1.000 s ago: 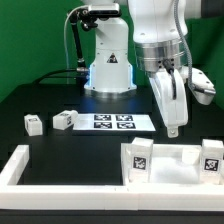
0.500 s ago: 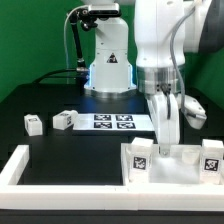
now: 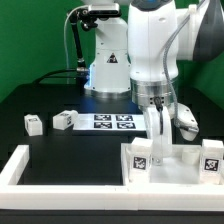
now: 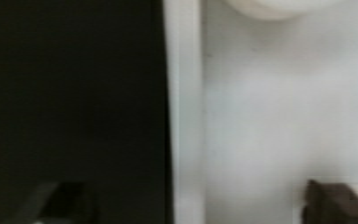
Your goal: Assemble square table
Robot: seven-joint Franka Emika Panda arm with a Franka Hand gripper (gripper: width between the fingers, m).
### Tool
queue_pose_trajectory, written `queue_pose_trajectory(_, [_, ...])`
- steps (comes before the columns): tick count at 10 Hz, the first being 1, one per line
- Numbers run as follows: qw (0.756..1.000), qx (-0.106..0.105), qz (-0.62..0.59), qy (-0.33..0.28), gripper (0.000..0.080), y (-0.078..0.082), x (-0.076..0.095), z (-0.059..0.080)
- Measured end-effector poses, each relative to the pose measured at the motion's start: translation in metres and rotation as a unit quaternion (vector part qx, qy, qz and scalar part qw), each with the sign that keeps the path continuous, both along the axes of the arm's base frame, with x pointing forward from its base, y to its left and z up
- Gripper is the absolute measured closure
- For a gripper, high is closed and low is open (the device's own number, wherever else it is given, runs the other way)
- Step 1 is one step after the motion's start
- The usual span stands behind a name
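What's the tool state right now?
tool: open, holding nothing, jaws standing either side of the square table edge.

A plain, flat green wall (image 3: 30,40) stood behind the scene and ran across the whole back, unevenly lit. In front of it spread a matte black table (image 3: 60,145), its dark top showing only a faint sheen in the soft light. Long white bars (image 3: 20,165) formed a raised border along the table's near edge and up the exterior view's left side. The thin flat white marker board (image 3: 112,122) lay further back, about mid-table.
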State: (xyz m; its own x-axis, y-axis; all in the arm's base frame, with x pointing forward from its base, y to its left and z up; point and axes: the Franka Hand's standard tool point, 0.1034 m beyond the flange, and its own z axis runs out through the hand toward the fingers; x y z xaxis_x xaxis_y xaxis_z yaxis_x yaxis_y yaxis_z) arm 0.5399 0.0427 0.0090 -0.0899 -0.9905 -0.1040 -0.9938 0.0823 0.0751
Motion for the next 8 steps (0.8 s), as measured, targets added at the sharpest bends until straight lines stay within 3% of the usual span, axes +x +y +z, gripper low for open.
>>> queue_pose_trajectory(1, [1.0,0.0,0.0,0.0,0.0368,-0.0004,0.0,-0.0002])
queue_pose_trajectory(2, [1.0,0.0,0.0,0.0,0.0514,-0.0002,-0.0002,-0.0005])
queue_pose_trajectory(3, [1.0,0.0,0.0,0.001,0.0514,-0.0002,-0.0004,-0.0009])
queue_pose_trajectory(4, [1.0,0.0,0.0,0.002,0.0692,0.0,-0.0015,-0.0015])
queue_pose_trajectory(8, [1.0,0.0,0.004,0.001,0.0731,0.0,-0.0012,-0.0009])
